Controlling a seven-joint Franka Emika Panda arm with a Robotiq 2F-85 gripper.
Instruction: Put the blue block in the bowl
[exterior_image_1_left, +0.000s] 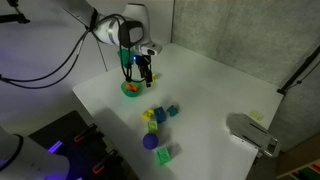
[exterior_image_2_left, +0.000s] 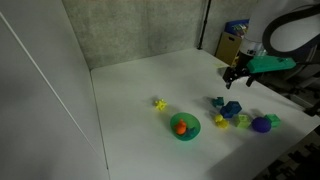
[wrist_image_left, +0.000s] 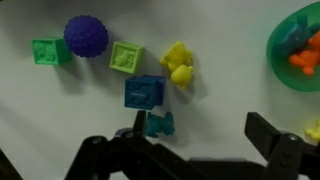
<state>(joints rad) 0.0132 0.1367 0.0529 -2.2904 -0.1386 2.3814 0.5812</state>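
On the table (wrist_image_left: 225, 100), the blue block (wrist_image_left: 145, 92) is lying beside a yellow toy (wrist_image_left: 178, 62), well apart from the bowl (wrist_image_left: 298, 50). Your gripper (wrist_image_left: 197, 132) is hovering open and empty. The block is looking light, rigid and probably slick, so you should be pinching its flat opposite sides.

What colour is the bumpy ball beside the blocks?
Purple; the ball shows best in the wrist view.

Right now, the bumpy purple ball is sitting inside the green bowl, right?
Not quite. The purple ball is bumpy, but it isn't inside the green bowl. The wrist view shows it sitting on the white table, beside a green block, well apart from the bowl.
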